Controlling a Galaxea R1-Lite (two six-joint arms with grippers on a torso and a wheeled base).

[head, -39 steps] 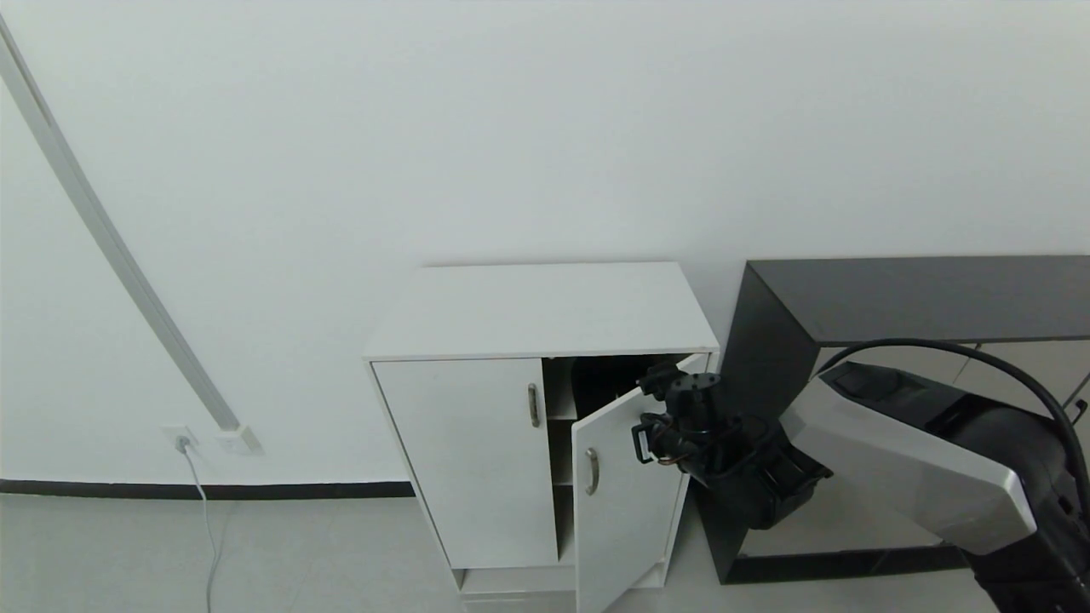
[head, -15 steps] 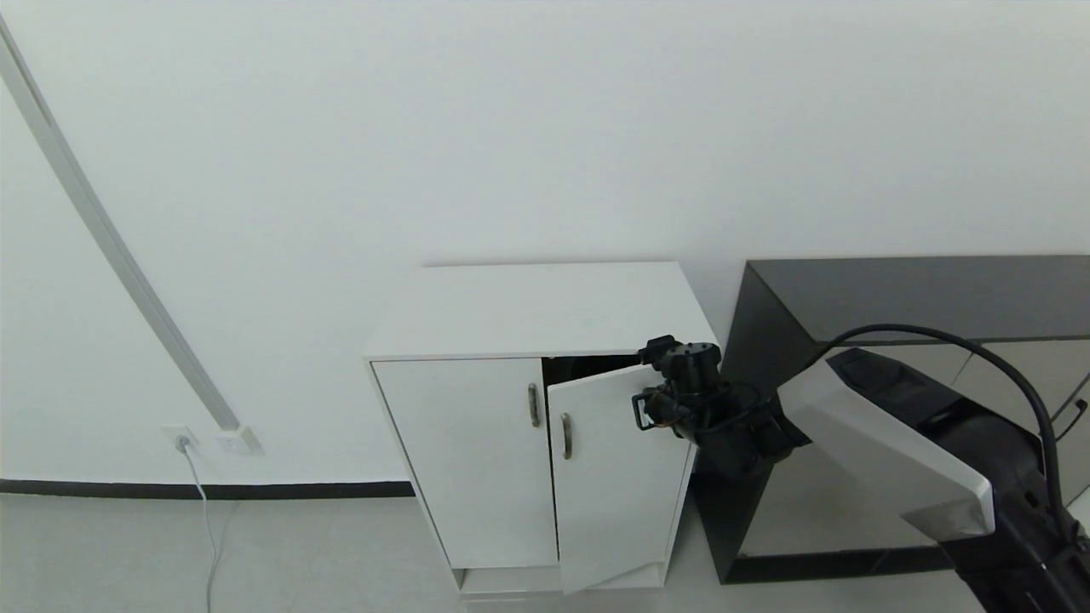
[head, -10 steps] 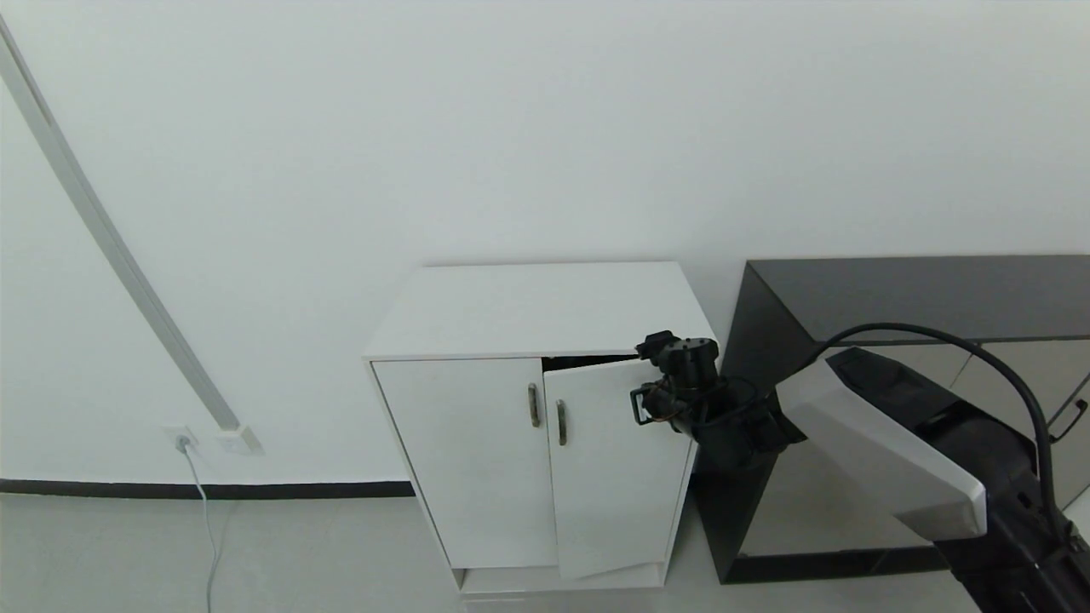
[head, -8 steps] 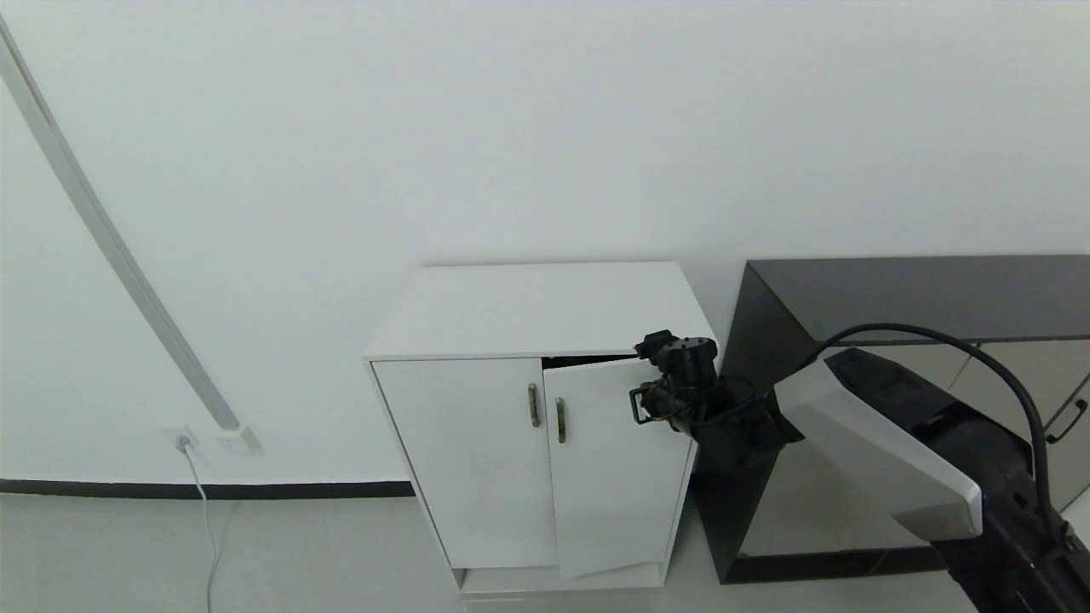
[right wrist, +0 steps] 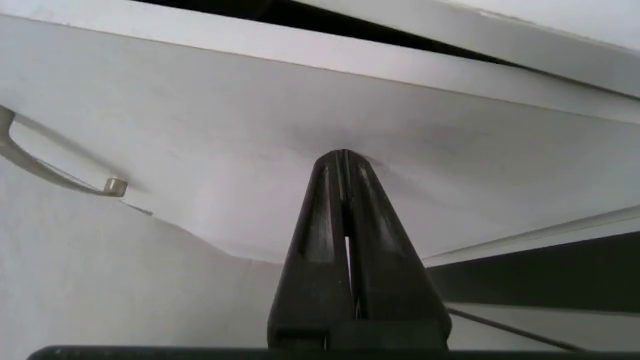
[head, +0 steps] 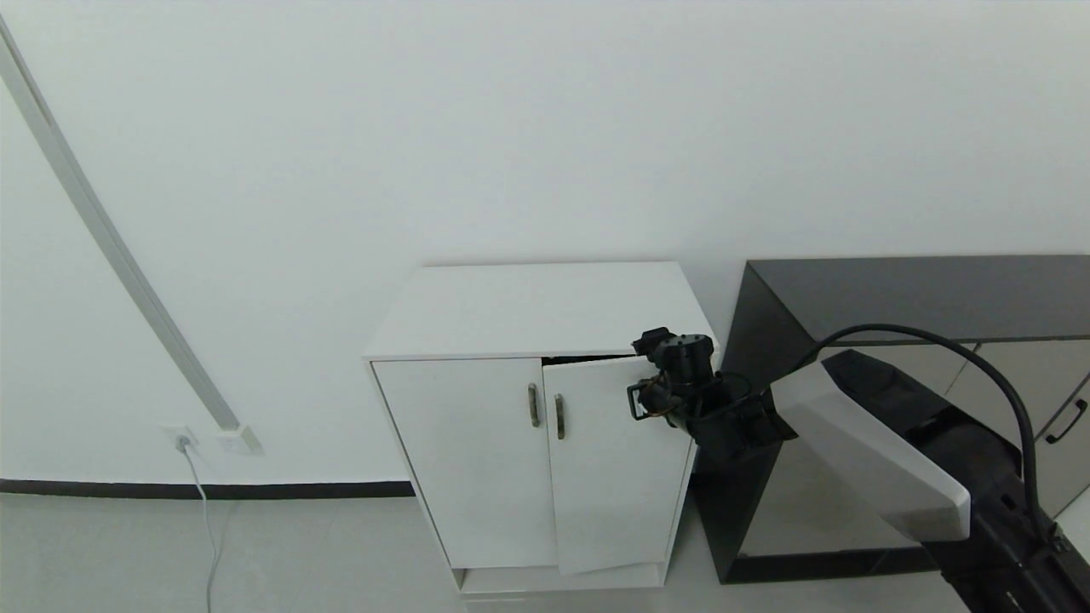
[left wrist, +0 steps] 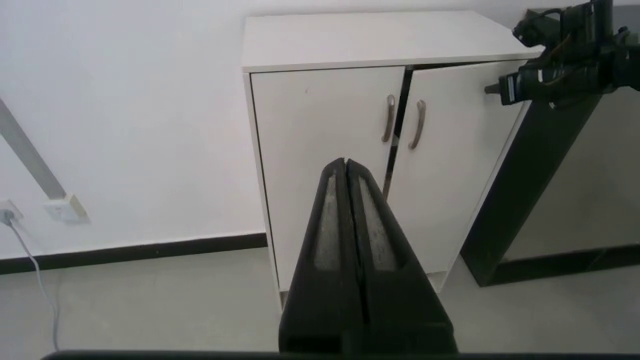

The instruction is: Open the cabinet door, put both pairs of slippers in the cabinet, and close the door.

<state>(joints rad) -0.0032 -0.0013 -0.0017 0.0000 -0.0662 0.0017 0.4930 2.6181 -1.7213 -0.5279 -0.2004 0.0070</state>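
Door (head: pixel 617 464) sits a crack off the cabinet (head: pixel 545 311) top, so the right gripper (right wrist: pixel 343 160), fingers together against it, should push squarely till flush.

Plain white cabinet (head: pixel 528 306), dull grey metal handles (head: pixel 533 405). Glossy black sideboard (head: pixel 894 294), black skirting (head: pixel 213 489), pale grey floor (head: pixel 102 553), white wall (head: pixel 511 128).

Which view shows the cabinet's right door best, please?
The head view: nearly the whole right door, ajar, dark gap along its top. The left wrist view shows it at a slant; the right wrist view, a close patch with its handle.
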